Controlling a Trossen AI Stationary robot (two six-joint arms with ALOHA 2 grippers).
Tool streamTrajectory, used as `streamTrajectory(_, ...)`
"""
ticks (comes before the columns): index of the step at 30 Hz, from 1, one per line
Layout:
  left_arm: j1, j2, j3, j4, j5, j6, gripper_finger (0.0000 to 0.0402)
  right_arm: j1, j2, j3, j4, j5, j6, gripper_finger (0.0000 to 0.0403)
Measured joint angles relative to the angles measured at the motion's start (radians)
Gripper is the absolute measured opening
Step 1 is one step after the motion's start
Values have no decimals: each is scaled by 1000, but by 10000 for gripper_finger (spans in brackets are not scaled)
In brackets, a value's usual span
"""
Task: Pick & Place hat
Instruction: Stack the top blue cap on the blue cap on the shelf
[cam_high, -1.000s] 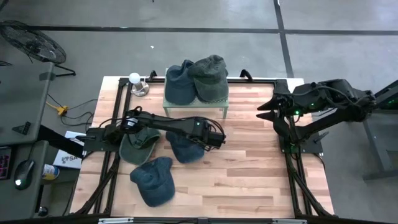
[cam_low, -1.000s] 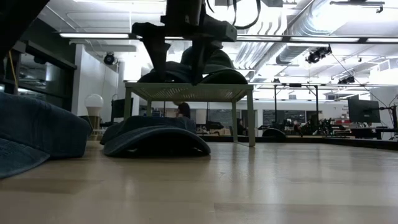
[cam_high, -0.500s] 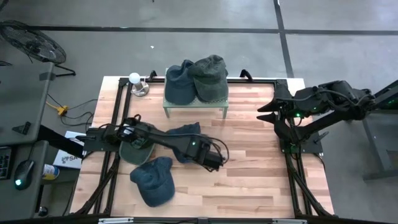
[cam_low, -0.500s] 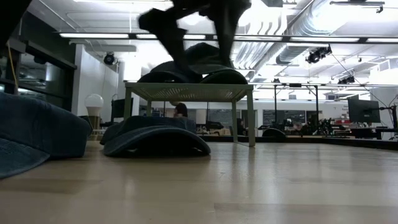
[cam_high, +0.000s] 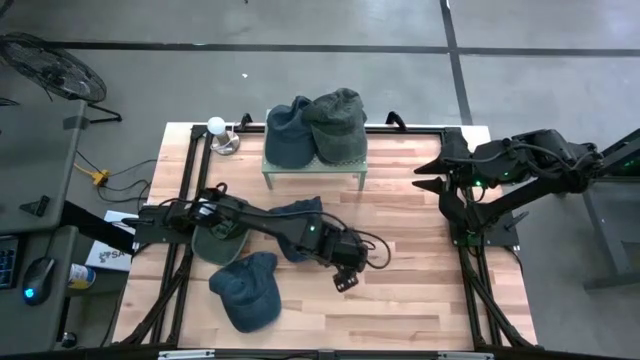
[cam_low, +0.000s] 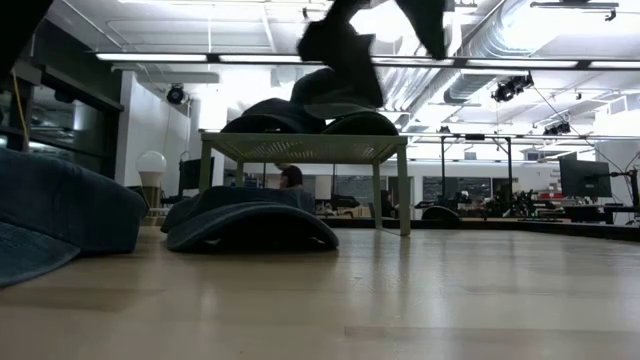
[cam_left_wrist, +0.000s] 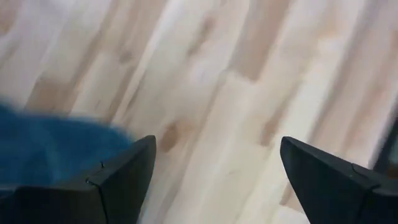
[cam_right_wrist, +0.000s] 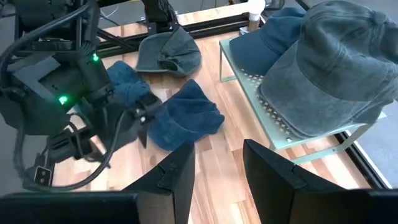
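Five hats show from above on a pale plank surface (cam_high: 420, 300) framed by dark rails, with grey taped floor around it and a white lamp (cam_high: 217, 127) at its 11 o'clock corner. Level across the planks, the room behind is an open workshop with ceiling strip lights, ducts and monitors.

Two hats, a blue hat (cam_high: 287, 132) and a grey-green hat (cam_high: 337, 122), sit side by side on a small perforated stand (cam_high: 313, 163) at 12 o'clock. A crumpled blue cap (cam_high: 296, 228) lies at the centre, its long axis running roughly 1 to 7 o'clock. An olive cap (cam_high: 222, 240) lies just beside it toward 9 o'clock. Another blue cap (cam_high: 247, 290) lies at 7 o'clock, bill pointing toward 5 o'clock.

Left pincer (cam_high: 346, 278) hangs over bare planks just 4 o'clock of the crumpled cap, fingers spread wide, holding nothing. Right pincer (cam_high: 428, 176) waits at the 3 o'clock edge, fingers partly apart and empty.
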Motion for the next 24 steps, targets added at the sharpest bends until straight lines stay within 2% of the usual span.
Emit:
streamTrajectory(5,61,0,0,100,29,156,339,0,0,0,0,24,31,129)
streamTrajectory(10,128,0,-3,280,158,297,339,0,6,0,0,46,73,129)
streamTrajectory(13,149,-3,-70,429,256,315,339,0,15,0,0,49,117,129)
streamTrajectory(17,153,3,-128,532,401,324,339,0,31,0,0,51,161,129)
streamTrajectory(24,116,3,-195,600,455,352,339,0,67,0,-31,59,243,129)
